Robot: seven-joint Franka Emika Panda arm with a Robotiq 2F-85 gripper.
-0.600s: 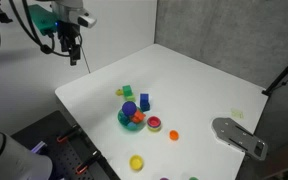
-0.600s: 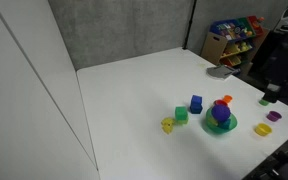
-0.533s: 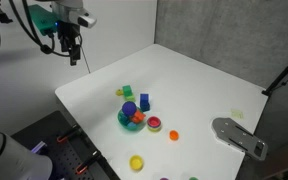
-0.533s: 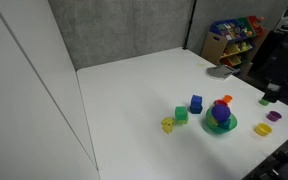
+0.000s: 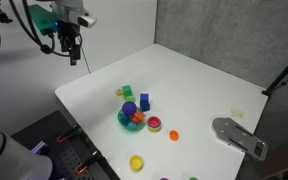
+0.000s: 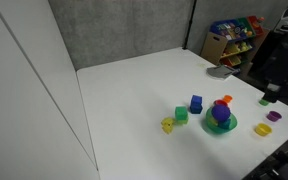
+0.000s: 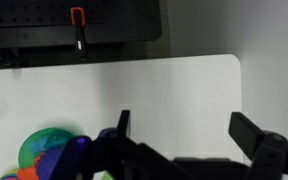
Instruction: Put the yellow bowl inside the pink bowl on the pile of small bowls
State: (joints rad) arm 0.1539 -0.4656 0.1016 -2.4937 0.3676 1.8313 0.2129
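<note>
- yellow bowl (image 5: pixel 137 162) sits alone near the desk (image 5: pixel 189 80) edge, upright, well apart from the pile of small bowls (image 5: pixel 132 112)
- pink bowl (image 5: pixel 155 124) is on top of the pile, with the small orange piece (image 5: pixel 173 133) next to it. Don't confuse the two.
- gripper (image 5: pixel 73 56) hangs high above the near corner of the desk, well away from everything. Wrist view shows the jaws spread wide with nothing between them.
- handling guess: the yellow bowl looks like thin hard plastic, so very light, stiff and slick. It'll likely skate or flip if nudged sideways.
- grasp: pinch one wall at the rim, one finger inside and one outside, coming straight down. Spanning the full diameter looks riskier on a smooth round rim.
- it's light, so a soft squeeze should do. The pink bowl may shift when the yellow one drops in.
- vs the earlier frames: no visible change. Gripper is in the same spot, bowls and teal bowl (image 7: pixel 42 148) unmoved.
</note>
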